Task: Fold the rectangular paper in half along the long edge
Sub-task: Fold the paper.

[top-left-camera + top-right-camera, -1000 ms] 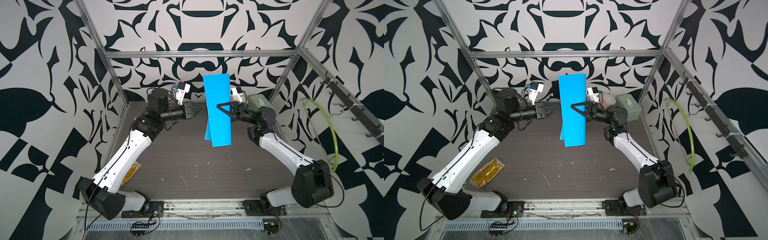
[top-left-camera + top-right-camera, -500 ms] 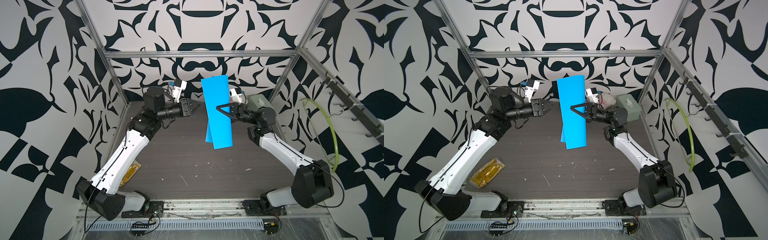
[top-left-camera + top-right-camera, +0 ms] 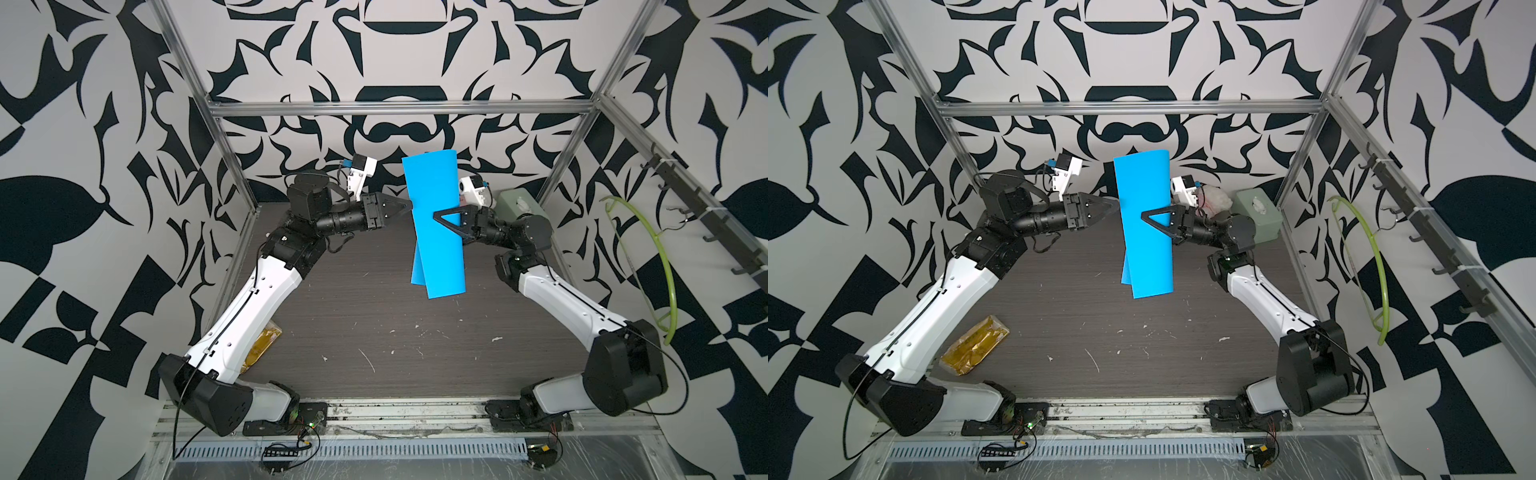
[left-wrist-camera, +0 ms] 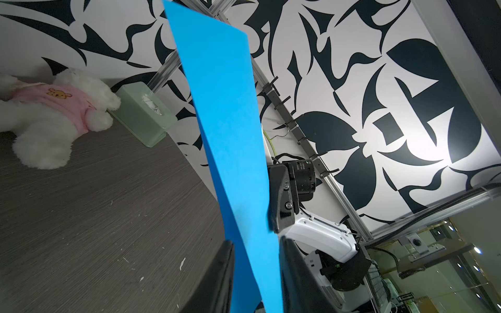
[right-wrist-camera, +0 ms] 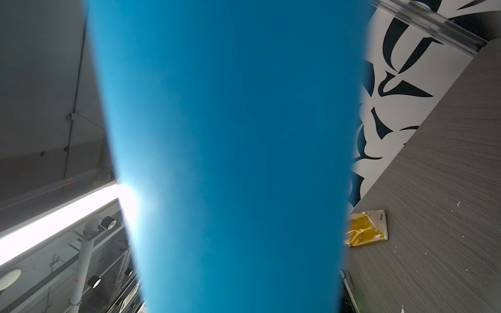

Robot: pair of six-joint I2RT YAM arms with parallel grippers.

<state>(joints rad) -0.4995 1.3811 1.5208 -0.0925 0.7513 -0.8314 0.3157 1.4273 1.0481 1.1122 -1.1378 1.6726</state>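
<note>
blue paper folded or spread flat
Folded loosely: the blue paper hangs doubled in the right gripper, two offset layers visible at its lower end.

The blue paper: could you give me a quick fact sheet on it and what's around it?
paper: blue, loosely doubled, upright, off the table
right fingers: shut on its middle
left fingers: open, either side of its edge
on the table: tissue box, plush toy, gold packet
</note>
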